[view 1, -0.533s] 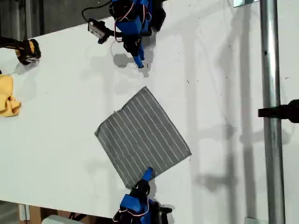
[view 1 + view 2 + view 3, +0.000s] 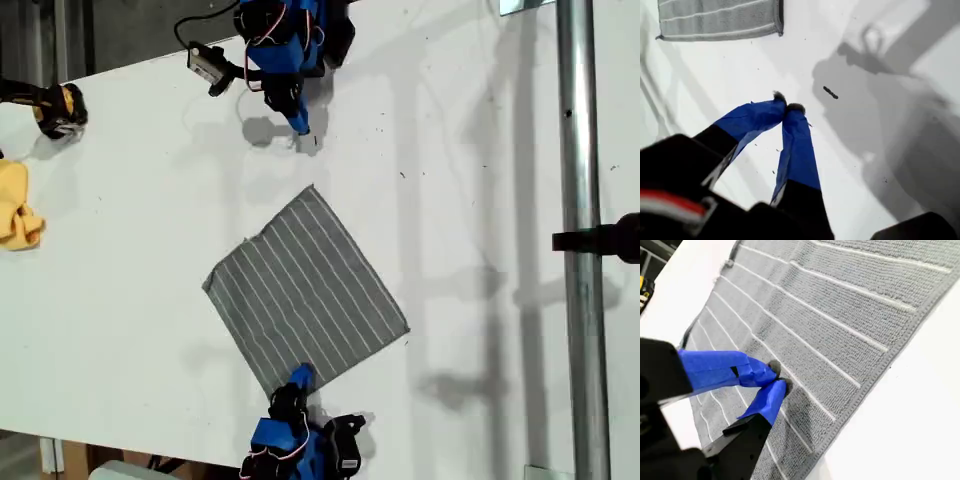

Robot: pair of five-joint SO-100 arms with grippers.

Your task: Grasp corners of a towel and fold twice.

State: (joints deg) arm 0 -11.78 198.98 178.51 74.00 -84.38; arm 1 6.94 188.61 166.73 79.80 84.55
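The grey striped towel [image 2: 305, 290] lies flat as a diamond in the middle of the white table [image 2: 120, 300]. My first gripper [image 2: 300, 125] hangs shut and empty over bare table, a short way beyond the towel's top corner [image 2: 313, 188]. The first wrist view shows its tips [image 2: 788, 106] together, with that towel [image 2: 720, 20] corner [image 2: 780, 32] ahead. My second gripper [image 2: 300, 376] is at the towel's bottom corner in the exterior view. Its fingertips [image 2: 777, 377] meet just above the towel [image 2: 840, 315], a little inside the hem. The cloth there lies flat.
A yellow cloth [image 2: 15, 215] and a black-and-yellow object [image 2: 55, 108] sit at the exterior view's left edge. A metal pole [image 2: 580, 250] with a black clamp [image 2: 600, 240] runs down the exterior view's right side. The table's near edge runs just behind my second arm.
My second gripper has pulled back toward the exterior view's bottom edge and slightly left. My first gripper has drawn back a little from the towel's top corner. The towel has not moved.
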